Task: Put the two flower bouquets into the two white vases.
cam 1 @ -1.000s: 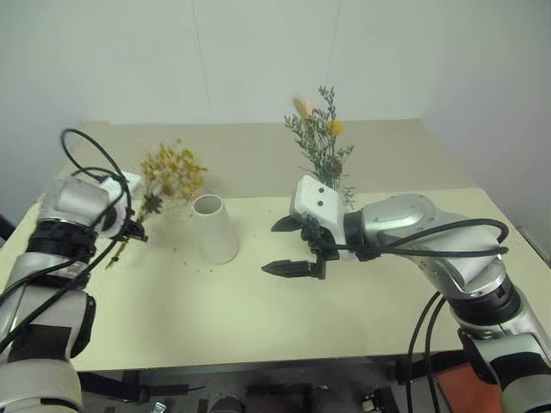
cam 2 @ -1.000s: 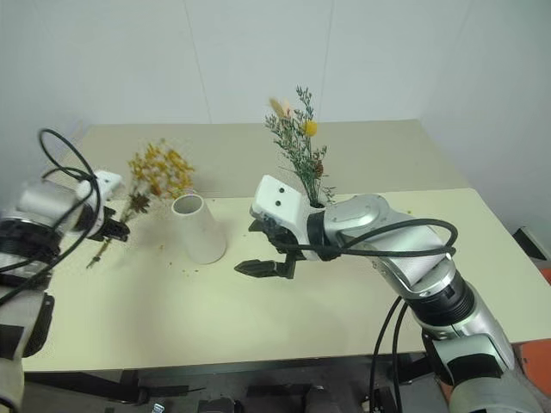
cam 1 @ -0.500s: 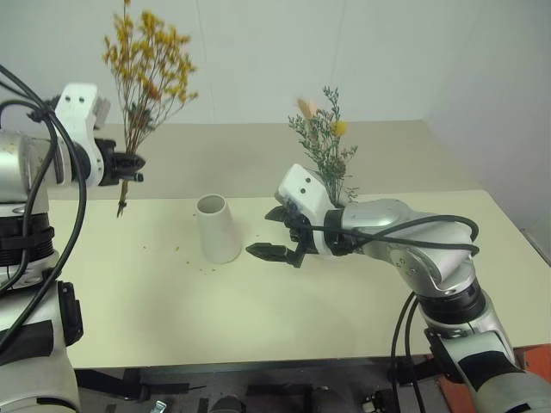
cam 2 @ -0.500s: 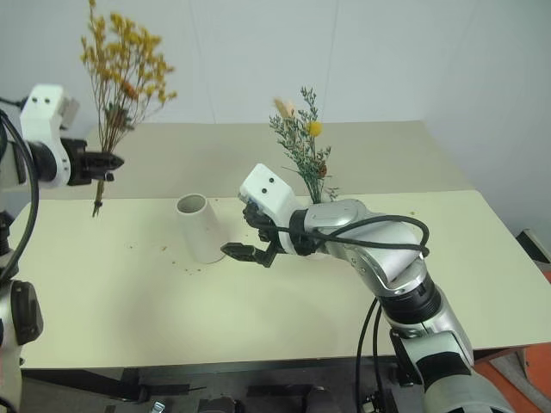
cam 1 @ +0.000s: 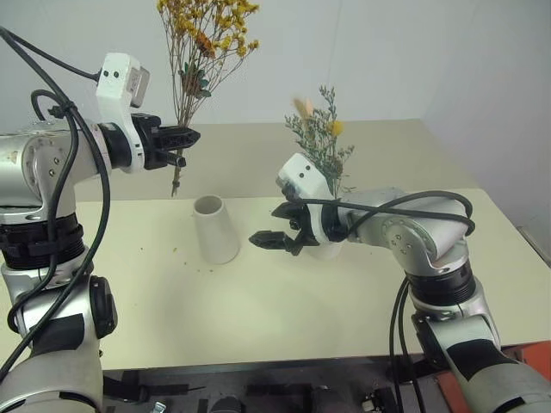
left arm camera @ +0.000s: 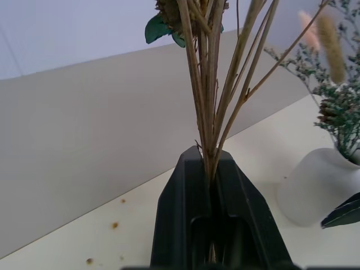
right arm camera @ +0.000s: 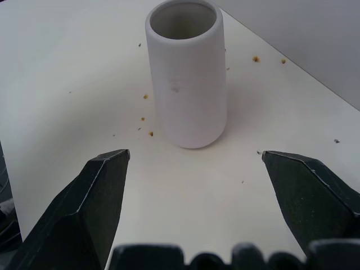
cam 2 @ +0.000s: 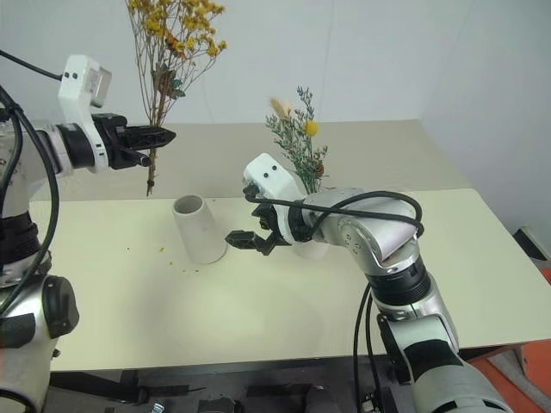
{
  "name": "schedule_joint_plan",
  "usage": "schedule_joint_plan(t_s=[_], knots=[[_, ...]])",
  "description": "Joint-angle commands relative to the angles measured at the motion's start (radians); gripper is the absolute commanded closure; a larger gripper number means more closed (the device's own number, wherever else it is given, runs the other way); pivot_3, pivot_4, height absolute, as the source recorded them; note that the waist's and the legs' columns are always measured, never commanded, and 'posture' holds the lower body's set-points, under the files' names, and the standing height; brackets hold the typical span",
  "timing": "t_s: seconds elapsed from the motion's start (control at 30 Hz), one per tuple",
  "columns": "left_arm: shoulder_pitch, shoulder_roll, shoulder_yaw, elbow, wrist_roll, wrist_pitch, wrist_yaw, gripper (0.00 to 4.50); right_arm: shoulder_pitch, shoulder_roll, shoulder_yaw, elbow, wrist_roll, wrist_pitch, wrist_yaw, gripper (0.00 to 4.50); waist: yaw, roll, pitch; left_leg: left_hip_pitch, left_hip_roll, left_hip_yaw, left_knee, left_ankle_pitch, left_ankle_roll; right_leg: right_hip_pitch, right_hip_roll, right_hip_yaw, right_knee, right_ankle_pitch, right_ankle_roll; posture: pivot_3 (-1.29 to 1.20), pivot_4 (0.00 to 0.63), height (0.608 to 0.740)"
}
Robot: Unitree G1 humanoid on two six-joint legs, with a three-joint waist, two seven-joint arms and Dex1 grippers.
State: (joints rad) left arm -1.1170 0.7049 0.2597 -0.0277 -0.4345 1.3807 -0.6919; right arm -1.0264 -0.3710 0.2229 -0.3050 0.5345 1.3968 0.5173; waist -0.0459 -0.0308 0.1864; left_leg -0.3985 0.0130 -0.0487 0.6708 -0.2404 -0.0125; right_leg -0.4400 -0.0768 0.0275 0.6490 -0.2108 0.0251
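Note:
My left gripper [cam 1: 191,136] is shut on the brown stems of the mustard-yellow bouquet [cam 1: 207,34], holding it upright in the air behind and left of the tall white vase [cam 1: 215,228]. The stem ends [cam 1: 176,185] hang just below the fingers, and the stems [left arm camera: 211,84] rise from the closed left gripper [left arm camera: 209,160]. The tall vase stands empty and upright on the table. The green bouquet [cam 1: 323,142] stands in the squat white vase [cam 2: 310,249], which my right arm largely hides. My right gripper [cam 1: 274,225] is open and empty, facing the tall vase [right arm camera: 188,73] from its right.
Small yellow crumbs [right arm camera: 147,115] lie scattered on the cream table [cam 1: 258,318] around the tall vase. A second beige table [cam 1: 258,155] stands behind, against a pale wall.
My left arm has lifted the yellow bouquet up and to the right and turned it upright. My right gripper has edged a little toward the tall vase, still open.

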Motion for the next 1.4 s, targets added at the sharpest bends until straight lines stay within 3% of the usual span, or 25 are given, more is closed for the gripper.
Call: schedule_joint_plan(t_s=[0.03, 0.13, 0.3, 0.57, 1.4], knots=[[0.010, -0.013, 0.058, -0.053, -0.050, 0.012, 0.023, 4.49, -0.027, 0.003, -0.027, -0.022, 0.005, 0.007, -0.009, 0.00, 0.000, 0.000, 0.000, 0.000, 0.000, 0.000, 0.000, 0.000, 0.000, 0.000, 0.000, 0.000, 0.000, 0.000, 0.000, 0.00, 0.150, 0.740], [0.053, -0.032, 0.089, -0.089, -0.084, -0.035, 0.032, 4.49, -0.025, 0.005, -0.031, -0.025, 0.006, 0.008, -0.011, 0.00, -0.001, 0.000, 0.000, 0.000, 0.000, 0.000, 0.000, 0.000, 0.000, 0.000, 0.000, 0.000, 0.000, 0.000, 0.000, 0.00, 0.150, 0.740], [0.228, -0.118, 0.151, -0.178, -0.103, -0.358, 0.014, 4.49, -0.012, 0.015, -0.046, -0.043, 0.016, -0.002, -0.009, 0.00, 0.001, 0.000, 0.000, 0.001, 0.000, 0.001, -0.001, 0.000, 0.000, 0.000, 0.000, 0.001, -0.001, 0.000, -0.001, 0.00, 0.150, 0.740], [0.336, -0.214, 0.206, -0.178, -0.175, -0.565, 0.053, 4.49, -0.005, 0.009, -0.054, -0.060, 0.020, 0.005, -0.003, 0.00, 0.003, 0.000, 0.000, 0.001, 0.000, 0.001, 0.000, 0.000, 0.000, 0.000, 0.000, 0.001, -0.001, 0.001, -0.001, 0.00, 0.150, 0.740], [0.520, -0.246, 0.073, -0.136, -0.161, -0.821, 0.102, 4.49, 0.003, 0.011, -0.058, -0.075, 0.047, 0.007, -0.018, 0.00, 0.002, 0.000, 0.000, 0.001, 0.000, 0.000, 0.000, 0.000, 0.000, 0.001, 0.000, 0.001, -0.003, 0.001, -0.001, 0.00, 0.150, 0.740]])
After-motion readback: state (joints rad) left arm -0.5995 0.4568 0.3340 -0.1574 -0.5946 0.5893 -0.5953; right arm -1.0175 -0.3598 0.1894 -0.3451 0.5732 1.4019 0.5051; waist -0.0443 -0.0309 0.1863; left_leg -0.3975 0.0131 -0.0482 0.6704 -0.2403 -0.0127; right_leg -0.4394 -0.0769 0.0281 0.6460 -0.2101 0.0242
